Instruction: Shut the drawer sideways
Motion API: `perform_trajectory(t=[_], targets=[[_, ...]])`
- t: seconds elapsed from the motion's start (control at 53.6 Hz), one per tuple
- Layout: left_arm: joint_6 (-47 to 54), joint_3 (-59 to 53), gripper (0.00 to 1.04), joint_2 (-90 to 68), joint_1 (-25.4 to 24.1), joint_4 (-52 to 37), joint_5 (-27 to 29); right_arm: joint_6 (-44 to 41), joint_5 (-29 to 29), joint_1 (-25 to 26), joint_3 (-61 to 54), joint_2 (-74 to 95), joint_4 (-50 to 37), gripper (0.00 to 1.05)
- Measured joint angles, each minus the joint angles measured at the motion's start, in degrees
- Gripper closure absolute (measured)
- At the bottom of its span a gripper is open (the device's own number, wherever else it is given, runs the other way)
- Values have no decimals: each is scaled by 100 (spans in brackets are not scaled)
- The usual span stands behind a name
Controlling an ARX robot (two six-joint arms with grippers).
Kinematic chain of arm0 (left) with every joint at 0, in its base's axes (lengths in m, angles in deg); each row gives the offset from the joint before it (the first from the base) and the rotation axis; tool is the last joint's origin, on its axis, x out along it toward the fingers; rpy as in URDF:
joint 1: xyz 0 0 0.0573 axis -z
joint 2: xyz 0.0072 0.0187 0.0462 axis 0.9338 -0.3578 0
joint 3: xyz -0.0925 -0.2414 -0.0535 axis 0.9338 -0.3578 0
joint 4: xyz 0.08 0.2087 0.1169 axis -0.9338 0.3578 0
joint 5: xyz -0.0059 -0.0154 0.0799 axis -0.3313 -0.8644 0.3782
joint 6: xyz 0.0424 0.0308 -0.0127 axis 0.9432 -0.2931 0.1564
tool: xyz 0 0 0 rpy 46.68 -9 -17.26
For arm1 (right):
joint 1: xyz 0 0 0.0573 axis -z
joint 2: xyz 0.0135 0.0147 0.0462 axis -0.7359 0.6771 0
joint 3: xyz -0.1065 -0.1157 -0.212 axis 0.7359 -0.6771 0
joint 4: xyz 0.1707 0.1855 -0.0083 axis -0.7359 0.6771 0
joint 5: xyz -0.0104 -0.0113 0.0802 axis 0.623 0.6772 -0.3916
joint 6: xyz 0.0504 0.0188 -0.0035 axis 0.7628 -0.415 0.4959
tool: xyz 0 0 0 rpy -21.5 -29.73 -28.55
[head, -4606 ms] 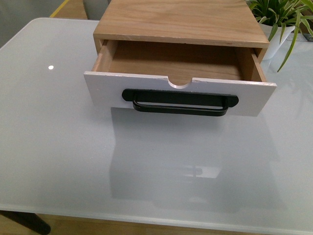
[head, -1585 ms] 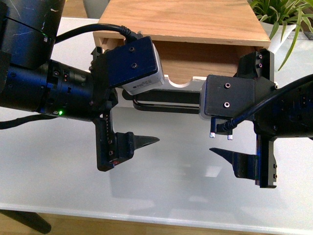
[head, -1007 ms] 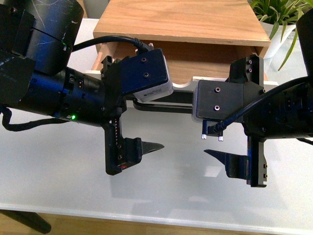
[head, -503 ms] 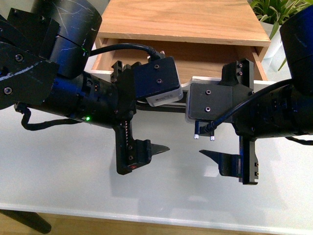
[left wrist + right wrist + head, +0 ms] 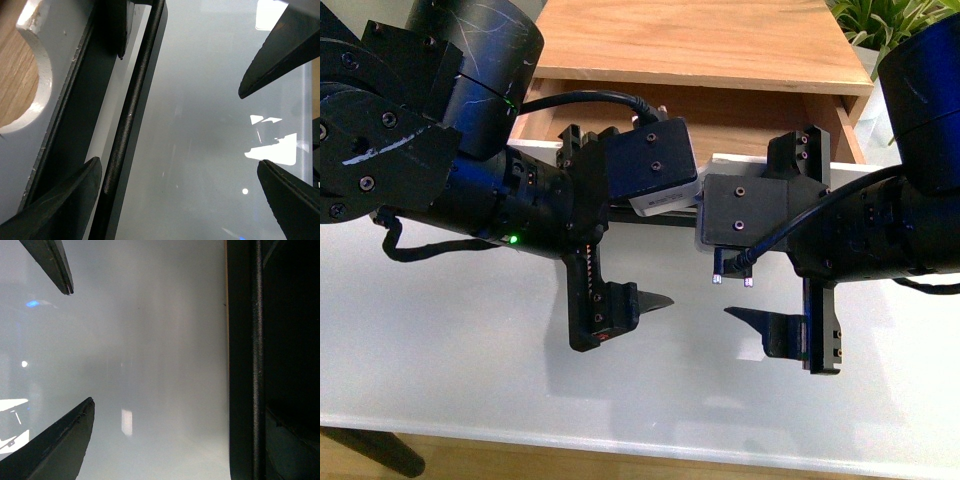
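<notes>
The drawer [image 5: 720,115] stands pulled out of its wooden cabinet [image 5: 690,40], its wood interior showing. Both arms cover most of its white front [image 5: 745,162]. My left gripper [image 5: 658,250] and right gripper [image 5: 722,250] are turned sideways, open and empty, facing each other at the front. In the left wrist view [image 5: 178,165] the black bar handle [image 5: 135,100] lies between the fingers, close to the one [image 5: 65,200] by the notched front [image 5: 50,60]. In the right wrist view [image 5: 180,405] the handle [image 5: 257,365] lies near the far finger.
The cabinet stands on a white glass table [image 5: 440,350], whose near edge runs along the bottom of the front view. A potted plant [image 5: 890,30] stands at the back right beside the cabinet. Each wrist view also shows the other gripper's finger.
Both arms came into view and have moved farther toward the drawer front and closer to each other. The jaws stay open. The drawer has not visibly moved.
</notes>
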Motion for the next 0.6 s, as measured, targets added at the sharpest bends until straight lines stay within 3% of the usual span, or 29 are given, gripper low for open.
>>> perform_trajectory(t=[0.597], targets=[[-260, 999, 9, -505, -72, 310, -76, -37, -184, 369, 896, 498, 199, 9]])
